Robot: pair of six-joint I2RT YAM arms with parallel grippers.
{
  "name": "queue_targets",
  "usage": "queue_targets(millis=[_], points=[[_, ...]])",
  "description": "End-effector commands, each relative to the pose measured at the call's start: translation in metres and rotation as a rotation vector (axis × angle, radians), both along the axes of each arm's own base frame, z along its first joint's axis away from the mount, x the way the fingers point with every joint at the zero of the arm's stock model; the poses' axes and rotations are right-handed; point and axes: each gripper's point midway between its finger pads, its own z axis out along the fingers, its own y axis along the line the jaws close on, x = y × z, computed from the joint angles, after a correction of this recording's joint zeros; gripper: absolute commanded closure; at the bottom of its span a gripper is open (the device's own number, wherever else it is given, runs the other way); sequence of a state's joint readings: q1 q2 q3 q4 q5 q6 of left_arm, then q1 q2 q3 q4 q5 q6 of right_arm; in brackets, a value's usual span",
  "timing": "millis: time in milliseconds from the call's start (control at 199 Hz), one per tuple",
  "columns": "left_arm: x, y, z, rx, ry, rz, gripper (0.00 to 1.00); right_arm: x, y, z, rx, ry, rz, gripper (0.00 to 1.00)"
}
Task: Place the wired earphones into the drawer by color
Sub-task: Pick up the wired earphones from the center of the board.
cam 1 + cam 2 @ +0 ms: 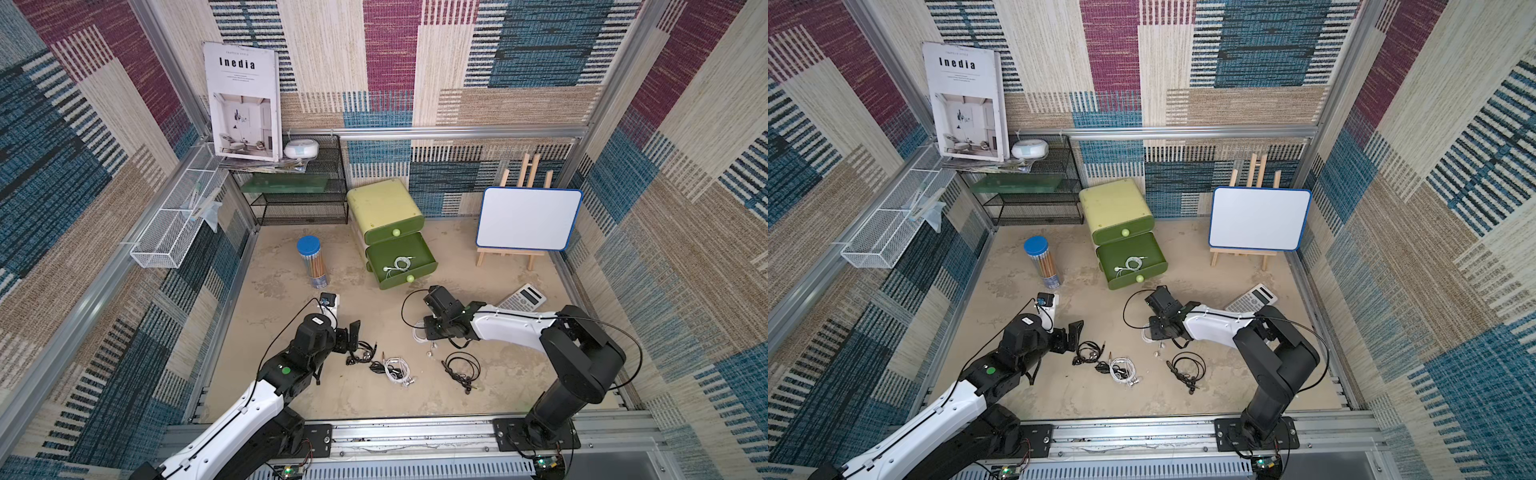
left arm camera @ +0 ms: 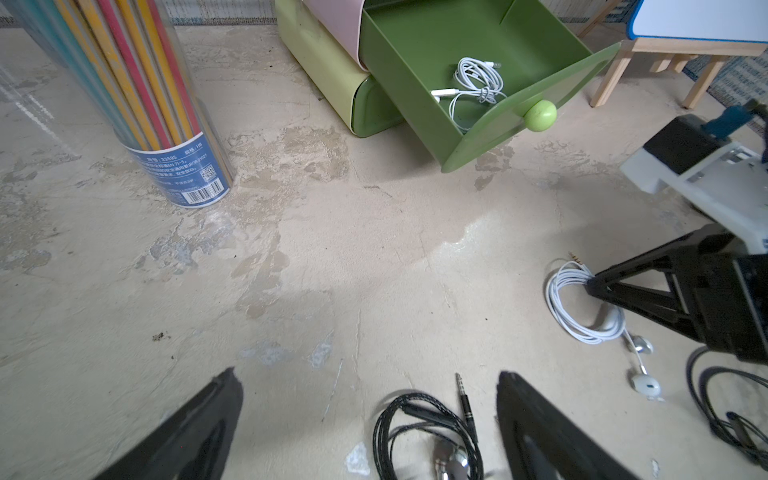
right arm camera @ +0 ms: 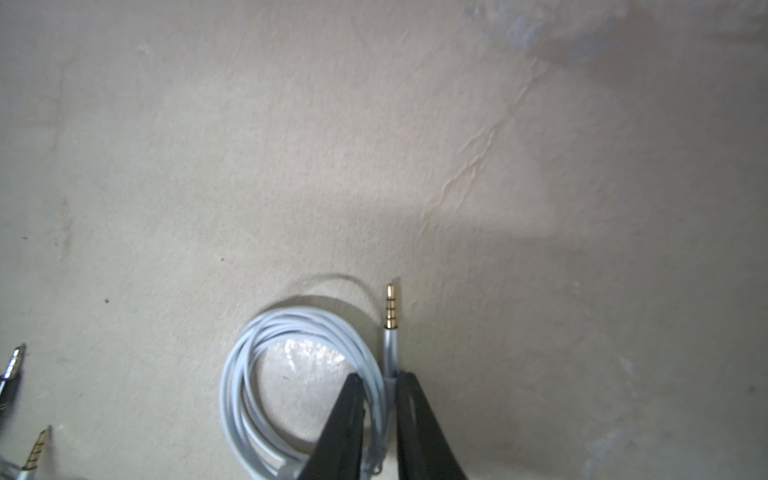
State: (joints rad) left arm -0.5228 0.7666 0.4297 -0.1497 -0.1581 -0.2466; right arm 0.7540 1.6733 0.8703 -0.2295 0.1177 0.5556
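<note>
Right gripper (image 3: 378, 378) is closing on the white earphone coil (image 3: 299, 322) beside its jack plug; in a top view the open green drawer (image 1: 384, 251) lies just above-left. Left gripper (image 2: 365, 372) gapes wide, empty.

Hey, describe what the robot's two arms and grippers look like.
The left arm and right arm have white shells between bulky black joints, with thin black cables looping alongside. The left has a round green dot. The left gripper and right gripper have black, tapering, wedge-shaped fingers.

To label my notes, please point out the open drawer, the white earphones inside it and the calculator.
open drawer (image 2: 415, 58): left wrist view, bare inner floor.
white earphones (image 2: 483, 92): left wrist view, bundled cable.
calculator (image 1: 515, 303): a top view, keypad.
</note>
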Motion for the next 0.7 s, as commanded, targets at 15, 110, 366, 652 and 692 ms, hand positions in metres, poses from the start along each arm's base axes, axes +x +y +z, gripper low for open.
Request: queue_targets(millis=[15,110,366,652,692], points=[[0.002,-0.001,0.004,-0.001,-0.018,-0.005,0.01,-0.009,-0.007,-0.006,-0.037,0.037,0.001,0.84],[0.002,-0.001,0.004,-0.001,-0.017,-0.005,0.01,-0.008,-0.008,-0.005,-0.039,0.031,0.001,0.87],[0.002,-0.001,0.004,-0.001,-0.019,-0.004,0.01,-0.007,-0.009,0.002,-0.031,0.010,0.000,0.93],[0.002,-0.001,0.004,-0.001,-0.019,-0.005,0.01,-0.003,-0.009,0.025,-0.009,-0.044,-0.006,0.99],[0.002,-0.001,0.004,0.000,-0.021,-0.003,0.01,-0.002,-0.009,0.028,-0.007,-0.054,-0.006,0.99]])
